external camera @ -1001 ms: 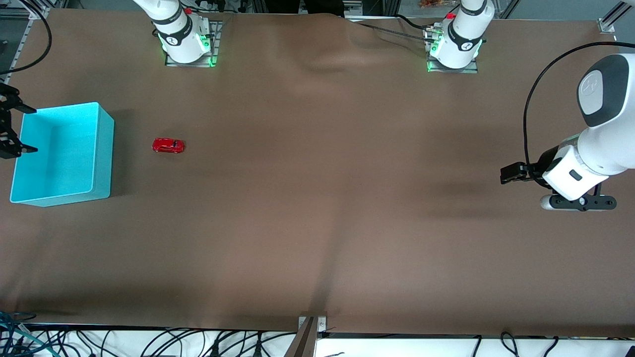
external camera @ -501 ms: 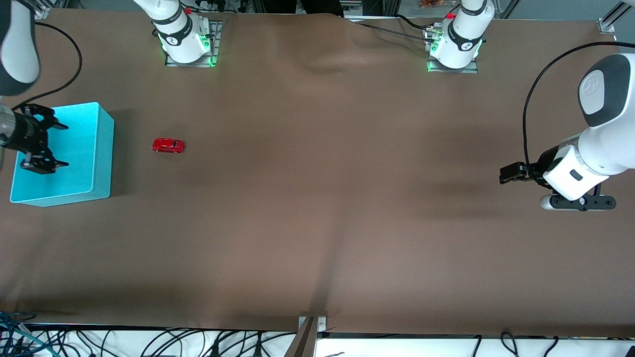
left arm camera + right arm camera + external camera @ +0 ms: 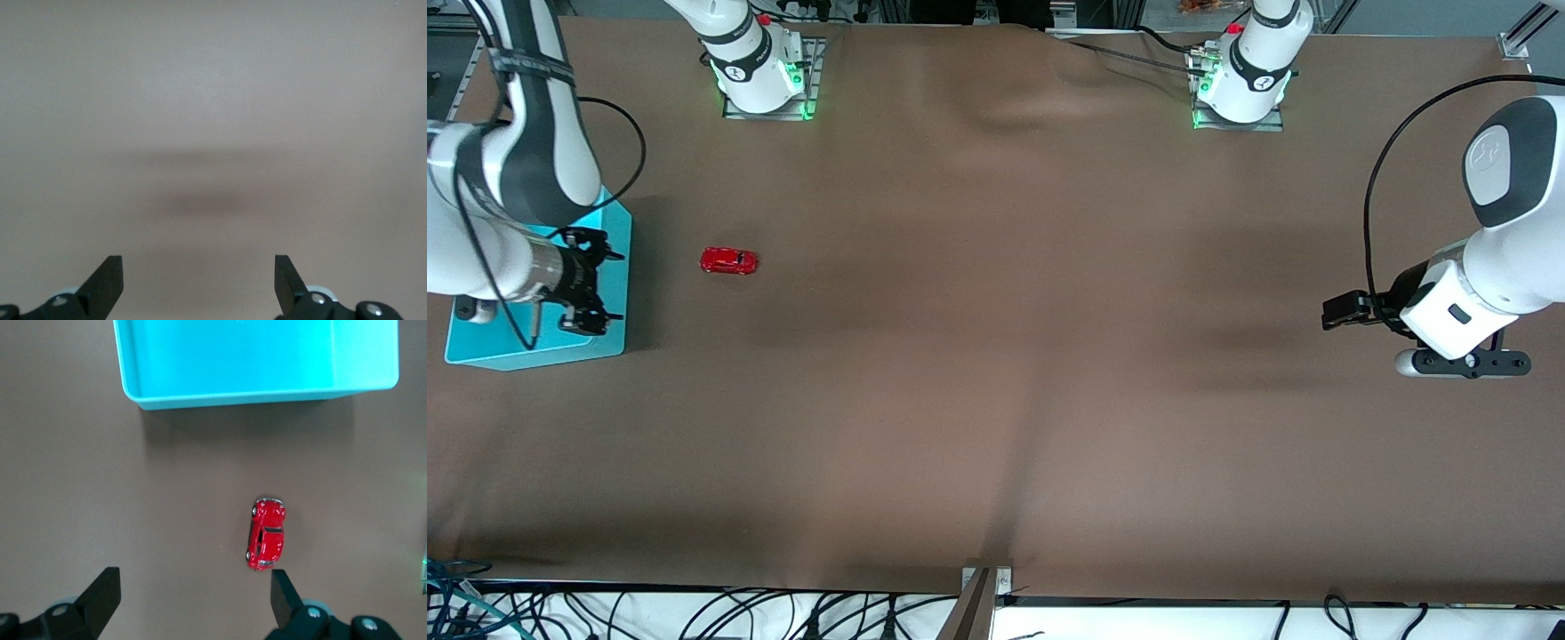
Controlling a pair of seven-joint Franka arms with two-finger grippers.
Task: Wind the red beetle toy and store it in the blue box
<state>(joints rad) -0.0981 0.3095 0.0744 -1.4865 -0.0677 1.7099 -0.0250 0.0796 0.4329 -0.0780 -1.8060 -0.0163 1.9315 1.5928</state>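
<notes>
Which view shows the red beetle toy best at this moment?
The right wrist view: the red beetle toy shows from above, windows and wheels distinct, apart from the blue box. The front view shows it only as a small red shape on the table. The left wrist view shows bare table, no toy.

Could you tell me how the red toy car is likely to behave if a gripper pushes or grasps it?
The car stands on its wheels on the cloth, so a push along its length would probably make it roll. Its glossy rounded body may slip between fingers. It is tiny beside the box, so likely light and easily knocked aside.
</notes>
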